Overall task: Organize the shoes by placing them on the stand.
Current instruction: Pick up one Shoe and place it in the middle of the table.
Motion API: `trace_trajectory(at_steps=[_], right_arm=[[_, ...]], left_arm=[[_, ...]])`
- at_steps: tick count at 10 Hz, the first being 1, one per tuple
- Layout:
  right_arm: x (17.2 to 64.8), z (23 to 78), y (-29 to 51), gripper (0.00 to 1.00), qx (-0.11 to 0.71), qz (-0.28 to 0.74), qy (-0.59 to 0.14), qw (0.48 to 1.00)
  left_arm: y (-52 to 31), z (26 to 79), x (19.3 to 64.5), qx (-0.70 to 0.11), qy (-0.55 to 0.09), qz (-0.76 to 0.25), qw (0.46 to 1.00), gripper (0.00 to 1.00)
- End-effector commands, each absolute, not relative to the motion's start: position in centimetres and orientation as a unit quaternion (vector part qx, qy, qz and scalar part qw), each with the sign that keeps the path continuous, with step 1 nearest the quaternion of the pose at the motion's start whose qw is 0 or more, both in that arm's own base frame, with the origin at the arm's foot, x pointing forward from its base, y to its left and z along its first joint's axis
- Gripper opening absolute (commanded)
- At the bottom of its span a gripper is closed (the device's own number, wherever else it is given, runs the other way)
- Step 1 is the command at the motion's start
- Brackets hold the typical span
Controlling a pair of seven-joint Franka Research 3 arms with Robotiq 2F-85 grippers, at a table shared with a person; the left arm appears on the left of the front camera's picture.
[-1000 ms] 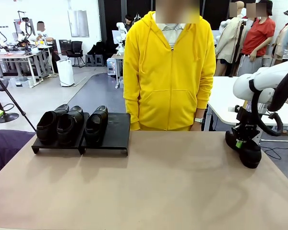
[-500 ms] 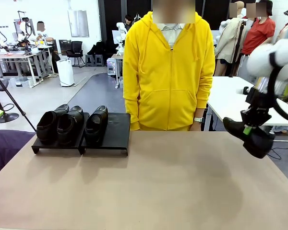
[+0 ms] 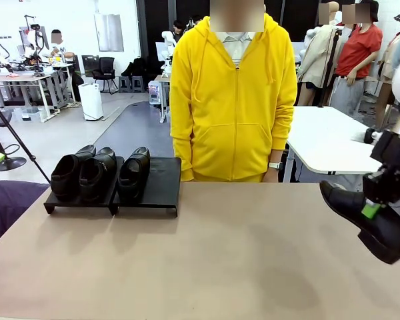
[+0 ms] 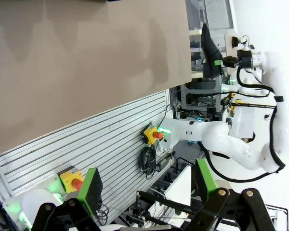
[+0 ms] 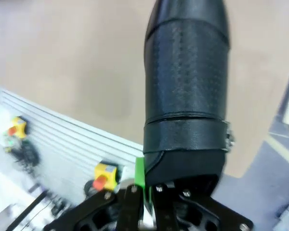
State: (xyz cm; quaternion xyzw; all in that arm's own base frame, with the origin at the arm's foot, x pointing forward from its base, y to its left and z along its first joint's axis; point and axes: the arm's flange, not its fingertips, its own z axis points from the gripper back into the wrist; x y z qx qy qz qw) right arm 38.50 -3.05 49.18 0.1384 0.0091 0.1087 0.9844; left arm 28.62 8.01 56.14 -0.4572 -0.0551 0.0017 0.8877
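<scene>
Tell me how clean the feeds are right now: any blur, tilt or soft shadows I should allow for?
Front view: sharp, even light, soft shadows under the stand; the lifted shoe sits at the frame's right edge. Right wrist view: motion-blurred, the shoe close up above the right claw. Left wrist view: rolled sideways, wide-angle, table with soft shadows, left claw open.

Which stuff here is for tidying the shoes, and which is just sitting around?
For the job:
- three shoes on the stand
- fourth shoe, held in the air by the right end effector
- left end effector, open, holding nothing

Just around:
- person in a yellow hoodie
- white side table
- office chair
</scene>
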Motion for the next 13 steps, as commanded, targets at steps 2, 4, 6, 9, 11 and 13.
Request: trace_trajectory(at_steps=[2, 4, 6, 9, 11, 13], right_arm=[[38.5, 49.2, -3.0, 0.0, 0.138, 0.109, 0.009, 0.984], [38.5, 49.2, -3.0, 0.0, 0.138, 0.109, 0.009, 0.984], [39.6, 47.2, -0.8, 0.0, 0.125, 0.096, -0.008, 0.987], [40.0, 42.4, 13.1, 0.0, 0.158, 0.071, -0.049, 0.984], [42.2, 39.3, 20.1, 0.0, 0.164, 0.056, -0.037, 0.984], [43.8, 37.9, 26.7, 0.0, 0.157, 0.09, -0.02, 0.983]], left_arm=[[8.0, 56.3, 28.5, -0.463, -0.056, 0.002, 0.884, 1.0], [8.0, 56.3, 28.5, -0.463, -0.056, 0.002, 0.884, 1.0], [8.0, 56.3, 28.5, -0.463, -0.056, 0.002, 0.884, 1.0], [8.0, 56.3, 28.5, -0.463, -0.056, 0.002, 0.884, 1.0], [8.0, 56.3, 28.5, -0.463, -0.056, 0.002, 0.884, 1.0], [8.0, 56.3, 28.5, -0.463, -0.056, 0.002, 0.884, 1.0]])
